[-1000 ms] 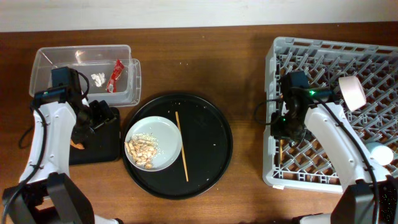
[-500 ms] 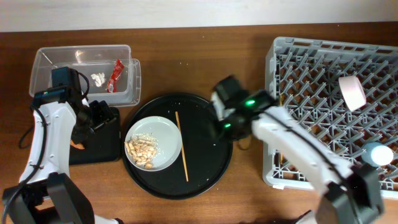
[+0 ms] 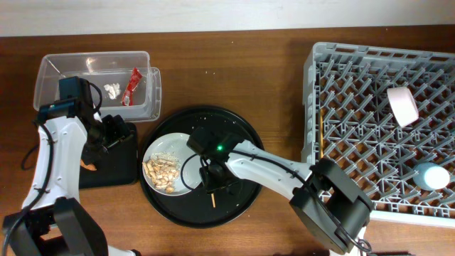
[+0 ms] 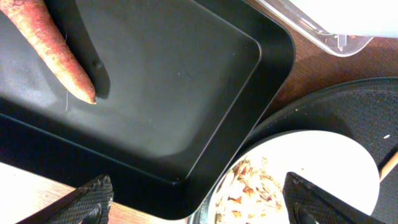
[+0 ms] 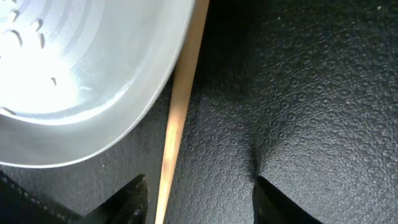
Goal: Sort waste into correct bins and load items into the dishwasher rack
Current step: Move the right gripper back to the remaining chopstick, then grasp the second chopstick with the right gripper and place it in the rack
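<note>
The pale plate (image 3: 186, 148) with beige food scraps (image 3: 162, 173) lies on the round black tray (image 3: 242, 153). A chopstick (image 3: 213, 202) lies beside the plate. My right gripper (image 3: 213, 183) is open and low over it. In the right wrist view the chopstick (image 5: 180, 106) lies between the fingers (image 5: 202, 202), near the left one, next to the plate (image 5: 81, 62). My left gripper (image 3: 114, 135) is open and empty over the black rectangular tray (image 4: 174, 93), which holds the carrot (image 4: 53, 50). The clear tub (image 3: 71, 67) holds the red wrapper (image 3: 131, 85) and paper scrap (image 3: 111, 90).
The dishwasher rack (image 3: 355, 71) at the right holds the bowl (image 3: 402, 105), the light-blue cup (image 3: 429, 174) and another chopstick (image 3: 320, 135) along its left side. The left wrist view shows the plate's edge (image 4: 329, 162) with scraps (image 4: 249, 190) and the tub's corner (image 4: 323, 31).
My right arm swung from the rack's left side across to the round tray and came down over the chopstick. A chopstick now rests in the rack. The left arm has not moved.
</note>
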